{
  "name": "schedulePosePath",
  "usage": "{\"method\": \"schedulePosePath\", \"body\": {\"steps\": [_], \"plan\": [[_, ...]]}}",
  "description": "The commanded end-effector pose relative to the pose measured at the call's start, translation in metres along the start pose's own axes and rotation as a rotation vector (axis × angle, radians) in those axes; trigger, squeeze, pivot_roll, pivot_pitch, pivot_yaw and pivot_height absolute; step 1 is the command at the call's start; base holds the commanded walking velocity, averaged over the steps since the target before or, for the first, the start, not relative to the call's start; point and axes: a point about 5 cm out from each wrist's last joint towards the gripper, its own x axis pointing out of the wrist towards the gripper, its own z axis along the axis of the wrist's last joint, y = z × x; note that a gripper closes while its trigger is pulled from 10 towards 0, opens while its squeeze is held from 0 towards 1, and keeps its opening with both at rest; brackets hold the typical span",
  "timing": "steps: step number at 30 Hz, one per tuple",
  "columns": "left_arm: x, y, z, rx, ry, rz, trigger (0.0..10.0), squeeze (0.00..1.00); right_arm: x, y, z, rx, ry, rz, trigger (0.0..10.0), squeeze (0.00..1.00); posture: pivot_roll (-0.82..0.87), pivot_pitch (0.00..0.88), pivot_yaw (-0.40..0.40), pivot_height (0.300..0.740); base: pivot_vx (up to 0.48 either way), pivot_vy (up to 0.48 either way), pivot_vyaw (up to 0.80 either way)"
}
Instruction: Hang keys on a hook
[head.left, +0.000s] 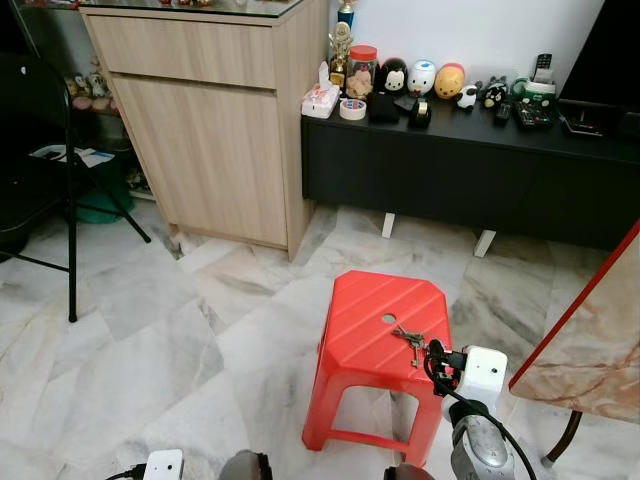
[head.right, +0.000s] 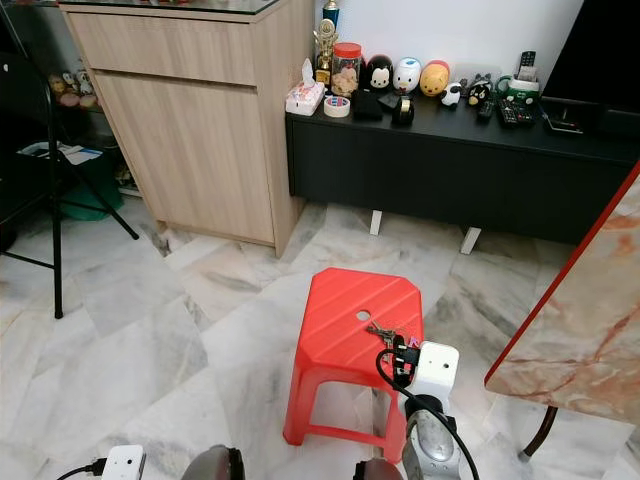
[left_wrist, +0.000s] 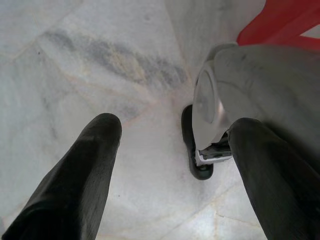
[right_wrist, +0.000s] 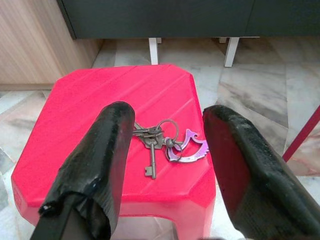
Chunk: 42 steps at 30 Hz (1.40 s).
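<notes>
Down on the marble floor (head.left: 150, 330) stands a red plastic stool (head.left: 370, 325), and the keys (head.left: 411, 341) lie on its seat close to the edge nearest the robot, toward the right-hand corner, just beside the small round hole (head.left: 388, 319) in the seat. In the right wrist view the bunch shows plainly: several dull metal keys (right_wrist: 150, 145) on rings, with a purple clip (right_wrist: 189, 149) joined to them, all lying flat on the red surface. The right gripper (right_wrist: 167, 155) hovers over that near edge with its two black fingers (right_wrist: 107, 155) spread wide, one on each side of the bunch and touching neither the keys nor the clip. From the head camera the right arm's white wrist block (head.left: 480, 375) sits just past the stool's near right corner.

The left gripper (left_wrist: 172, 165) hangs low beside the robot's leg, fingers parted, nothing between them, above the floor near a stool leg (left_wrist: 277, 22).

Beyond the stool, a light wooden cabinet (head.left: 210, 120) stands against the wall, and a long black sideboard (head.left: 460, 165) next to it carries a row of small figurines (head.left: 420, 78) and a jar (head.left: 361, 70). A marble-topped table corner (head.left: 590, 345) juts in at the right.
</notes>
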Motion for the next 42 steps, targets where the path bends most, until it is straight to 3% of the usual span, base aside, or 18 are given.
{"method": "schedulePosePath", "body": {"steps": [1,7,18,42], "plan": [[-0.0003,-0.0006,-0.0021,0.004,0.006,0.000,10.0,0.00,0.0013,-0.0002,0.0026,-0.014,-0.011,0.000,10.0,0.00,-0.03,0.017,-0.031,0.641,0.296,0.000,0.00],[-0.0003,-0.0004,-0.0018,0.005,0.005,0.002,10.0,0.00,0.0013,0.0001,0.0015,-0.013,-0.004,-0.007,10.0,0.00,-0.02,0.019,-0.032,0.641,0.298,0.000,0.61],[-0.0002,-0.0004,-0.0016,0.005,0.005,-0.001,10.0,0.00,0.0012,-0.0024,-0.0002,0.004,0.004,-0.031,10.0,0.00,-0.03,0.018,-0.032,0.641,0.288,0.000,0.00],[-0.0005,-0.0001,-0.0017,0.024,0.002,-0.005,10.0,0.00,0.0021,-0.0078,-0.0002,0.021,0.008,-0.084,10.0,0.00,-0.03,0.005,-0.026,0.641,0.000,0.000,-0.12]]}}
